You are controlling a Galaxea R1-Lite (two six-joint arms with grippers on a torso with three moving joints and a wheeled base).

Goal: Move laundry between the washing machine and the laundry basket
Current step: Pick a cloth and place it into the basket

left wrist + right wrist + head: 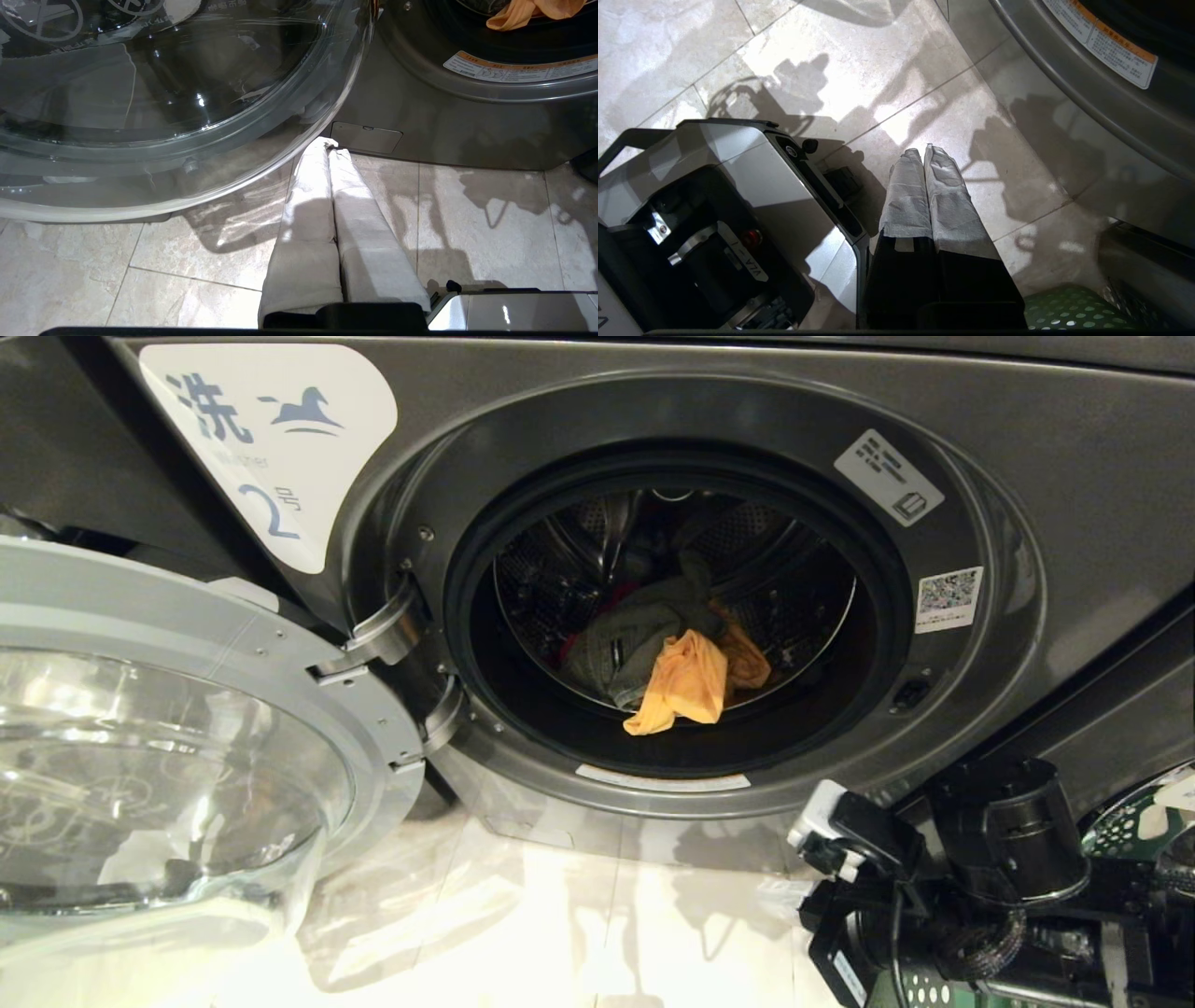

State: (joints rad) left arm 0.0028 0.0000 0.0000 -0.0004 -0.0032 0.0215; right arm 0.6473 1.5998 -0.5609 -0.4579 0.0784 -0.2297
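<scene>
While the door (187, 728) hangs open, a little laundry (667, 658) lies in the drum (803, 607).

Head camera faces the washing machine (1074, 476) closely; wrist cameras look floorward.

Glossy pale floor tiles (187, 261) with thin grout lines catch dark shadows.

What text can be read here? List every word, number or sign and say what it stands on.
"洗" with a horse logo and "2号": white sticker on the grey washing machine front.
White label on the door recess: too small.
QR code sticker: no readable text.
Orange-edged warning label under the opening: too blurred.
"V1A" on the robot's silver base: uncertain.
</scene>
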